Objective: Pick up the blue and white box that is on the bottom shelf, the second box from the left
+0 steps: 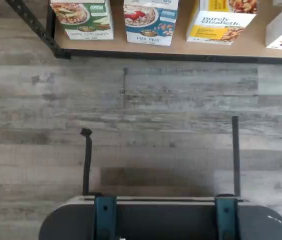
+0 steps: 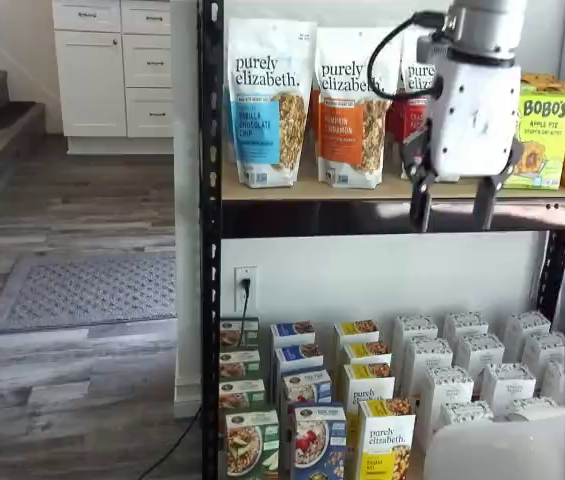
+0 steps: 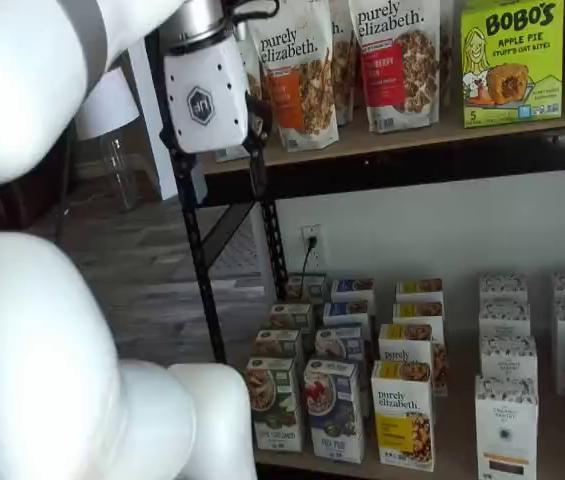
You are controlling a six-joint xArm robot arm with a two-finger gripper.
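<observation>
The blue and white box stands at the front of the bottom shelf, between a green-and-white carton and a yellow "purely elizabeth" carton. In the other shelf view the blue and white box shows on the bottom shelf, and in the wrist view the blue and white box stands on the bottom shelf. My gripper hangs high in front of the upper shelf, far above the box, open with a plain gap and nothing held. Two black fingers show below its white body.
Rows of small cartons fill the bottom shelf behind the front row, with white cartons to the right. Granola bags and Bobo's boxes stand on the upper board. A black rack post rises at the left. A dark mount with teal brackets shows over grey plank floor.
</observation>
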